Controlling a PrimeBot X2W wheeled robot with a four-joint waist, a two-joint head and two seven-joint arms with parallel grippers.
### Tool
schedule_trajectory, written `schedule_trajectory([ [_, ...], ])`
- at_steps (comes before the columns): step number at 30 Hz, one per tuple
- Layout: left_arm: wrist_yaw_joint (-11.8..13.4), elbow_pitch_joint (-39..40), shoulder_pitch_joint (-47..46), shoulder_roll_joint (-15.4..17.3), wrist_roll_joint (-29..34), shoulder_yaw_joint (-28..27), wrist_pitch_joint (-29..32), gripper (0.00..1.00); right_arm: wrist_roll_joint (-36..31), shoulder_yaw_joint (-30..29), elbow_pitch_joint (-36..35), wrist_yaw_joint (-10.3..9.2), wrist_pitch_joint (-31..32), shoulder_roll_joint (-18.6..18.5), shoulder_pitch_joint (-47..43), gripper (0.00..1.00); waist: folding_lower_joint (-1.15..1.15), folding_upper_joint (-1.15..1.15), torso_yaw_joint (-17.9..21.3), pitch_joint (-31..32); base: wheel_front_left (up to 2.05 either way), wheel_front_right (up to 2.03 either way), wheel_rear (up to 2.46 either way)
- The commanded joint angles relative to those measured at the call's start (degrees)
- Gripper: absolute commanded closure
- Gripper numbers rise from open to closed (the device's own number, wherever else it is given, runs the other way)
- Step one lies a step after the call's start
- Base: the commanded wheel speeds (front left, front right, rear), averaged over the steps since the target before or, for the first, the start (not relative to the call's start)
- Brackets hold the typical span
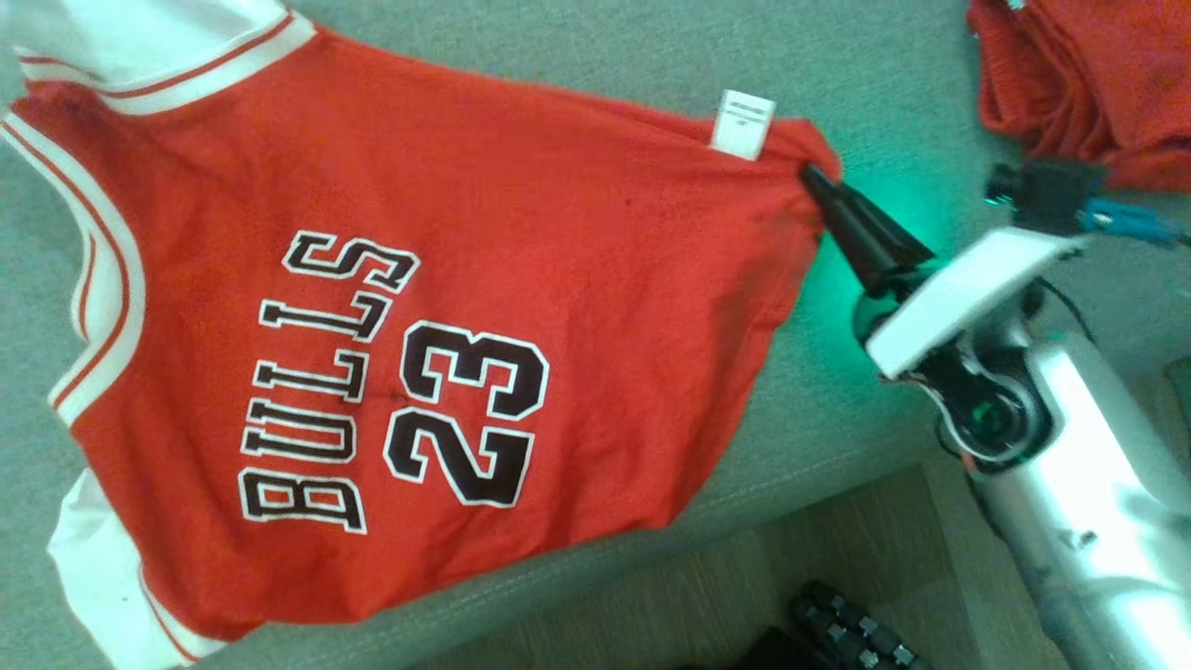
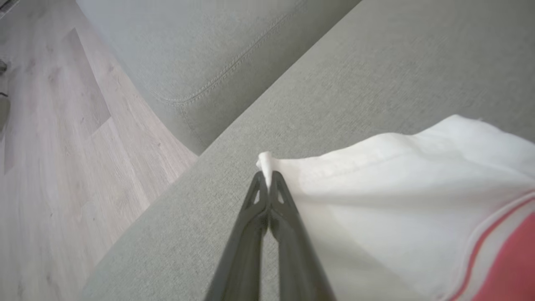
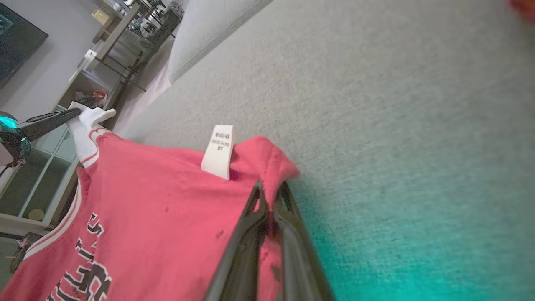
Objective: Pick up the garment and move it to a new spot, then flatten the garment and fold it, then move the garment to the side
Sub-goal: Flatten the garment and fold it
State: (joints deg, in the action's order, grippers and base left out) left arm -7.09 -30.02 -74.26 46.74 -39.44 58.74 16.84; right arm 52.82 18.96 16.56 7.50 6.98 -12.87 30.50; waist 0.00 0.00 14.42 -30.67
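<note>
The garment (image 1: pixel 419 307) is a red Bulls jersey numbered 23 with white trim, spread over a grey sofa seat. My right gripper (image 1: pixel 811 177) is shut on the garment's red hem corner beside a white label (image 1: pixel 742 124); in the right wrist view the red cloth (image 3: pixel 273 161) bunches between the right gripper's (image 3: pixel 271 188) closed fingers. In the left wrist view my left gripper (image 2: pixel 266 175) is shut on the jersey's white sleeve tip (image 2: pixel 264 161). The right wrist view also shows that left gripper (image 3: pixel 77 113) far off, holding the white sleeve.
A pile of red cloth (image 1: pixel 1079 74) lies at the seat's far right. The sofa's front edge (image 1: pixel 800 484) runs below the jersey, with wooden floor (image 1: pixel 837 558) beyond it. A grey cushion (image 2: pixel 200 54) sits past the seat, and shelves (image 3: pixel 125 25) stand in the room behind.
</note>
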Motion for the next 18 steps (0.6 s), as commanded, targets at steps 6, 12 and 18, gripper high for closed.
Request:
schedule_trajectory([
  [6,1.1,0.9,-2.7,0.8,-1.6,-5.9,-8.6,1.0,-3.9,-8.2,-9.5,-0.01,0.4,-3.2,-1.1,1.0,0.0,0.0,0.2,6.5,0.0,0.0,0.0],
  [12,2.0,0.3,-5.5,-0.3,-2.2,-8.4,-12.9,1.0,-7.6,-13.1,-12.4,-0.01,7.2,-4.7,4.6,1.0,0.0,0.0,-0.4,11.6,0.0,0.0,0.0],
  [18,1.9,-0.4,-9.3,-1.0,-3.3,-10.4,-13.8,1.0,-11.2,-17.5,-12.7,-0.01,16.2,-4.8,15.9,1.0,0.0,0.0,-1.8,15.7,0.0,0.0,0.0],
])
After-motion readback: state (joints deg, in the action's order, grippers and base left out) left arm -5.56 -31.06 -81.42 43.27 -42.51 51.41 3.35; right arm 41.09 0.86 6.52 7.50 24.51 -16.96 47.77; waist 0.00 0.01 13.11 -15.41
